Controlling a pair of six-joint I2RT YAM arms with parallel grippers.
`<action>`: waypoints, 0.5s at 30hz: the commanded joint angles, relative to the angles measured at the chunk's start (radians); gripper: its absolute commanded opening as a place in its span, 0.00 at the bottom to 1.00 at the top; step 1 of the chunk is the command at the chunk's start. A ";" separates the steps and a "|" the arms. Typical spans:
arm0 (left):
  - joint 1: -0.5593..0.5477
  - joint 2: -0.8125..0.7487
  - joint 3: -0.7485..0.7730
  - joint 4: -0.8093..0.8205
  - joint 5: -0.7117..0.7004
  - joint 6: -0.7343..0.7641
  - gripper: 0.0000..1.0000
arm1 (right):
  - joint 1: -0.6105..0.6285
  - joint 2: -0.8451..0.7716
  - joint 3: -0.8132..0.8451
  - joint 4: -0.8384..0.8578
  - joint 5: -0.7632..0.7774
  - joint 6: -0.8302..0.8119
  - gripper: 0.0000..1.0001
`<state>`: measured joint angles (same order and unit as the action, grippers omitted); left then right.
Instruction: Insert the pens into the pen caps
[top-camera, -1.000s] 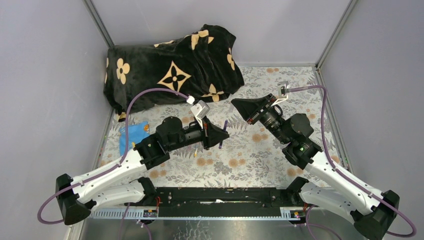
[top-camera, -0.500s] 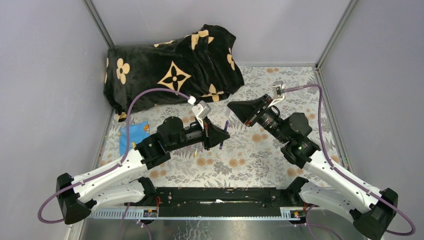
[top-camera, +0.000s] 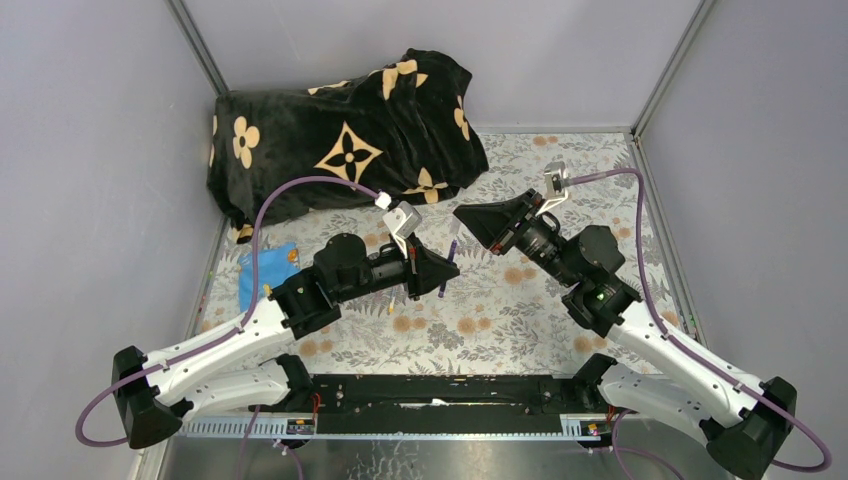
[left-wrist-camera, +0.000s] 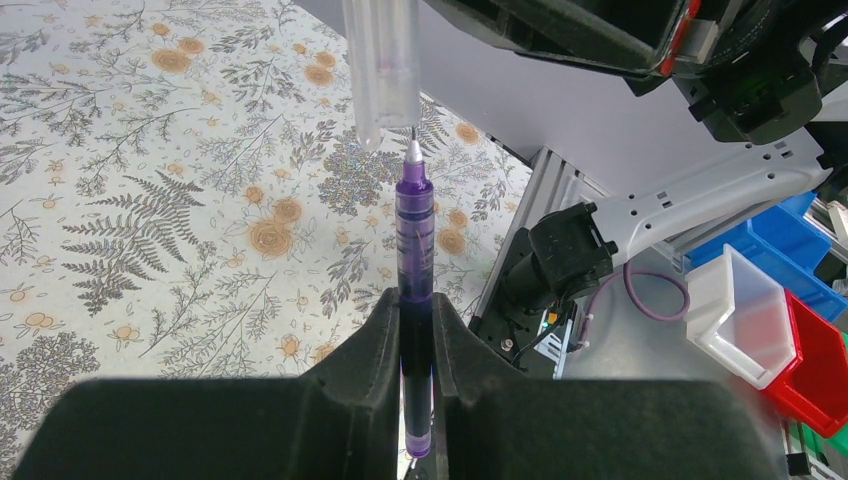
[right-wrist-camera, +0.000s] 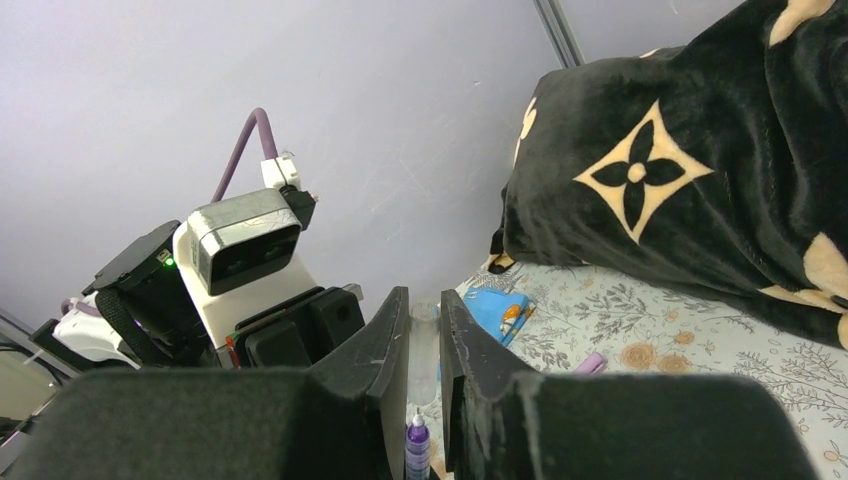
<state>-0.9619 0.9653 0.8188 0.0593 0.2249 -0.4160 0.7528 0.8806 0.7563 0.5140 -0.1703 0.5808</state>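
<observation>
Fingers of the left hand (left-wrist-camera: 415, 315) are pressing narrowly on the lower barrel of a purple pen (left-wrist-camera: 414, 230), holding it upright in the left wrist view with its fine tip pointing up. Just above that tip a clear cap (left-wrist-camera: 385, 70) is hanging mouth down. The tip is sitting right at the cap's opening, toward its right edge, and is not inside it. The right hand (right-wrist-camera: 425, 310) is gripping this cap between nearly closed fingers. In the right wrist view the cap is showing as a pale, see-through tube in the slot between them, with the pen's tip just beneath.

From above, both hands are meeting over the middle of the flower-patterned counter (top-camera: 480, 320), lifted off its surface. The left one is reaching in from the left and the right one is coming in from the near right.

A lilac cap (right-wrist-camera: 590, 363) is lying on the counter near the edge of a black blanket (top-camera: 340, 130) with tan flower marks, which is bunching up in the far left corner. A blue packet (top-camera: 262, 272) is lying at the counter's left edge, well apart from the hands.
</observation>
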 joint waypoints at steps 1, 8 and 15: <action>-0.006 -0.014 0.031 0.054 -0.012 0.018 0.00 | 0.005 -0.030 0.050 0.064 -0.010 -0.010 0.00; -0.006 -0.011 0.037 0.053 -0.013 0.020 0.00 | 0.005 -0.034 0.046 0.060 -0.006 -0.009 0.00; -0.006 -0.018 0.036 0.049 -0.025 0.024 0.00 | 0.006 -0.031 0.046 0.041 -0.010 -0.013 0.00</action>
<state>-0.9619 0.9653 0.8188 0.0589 0.2199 -0.4145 0.7528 0.8631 0.7563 0.5137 -0.1699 0.5808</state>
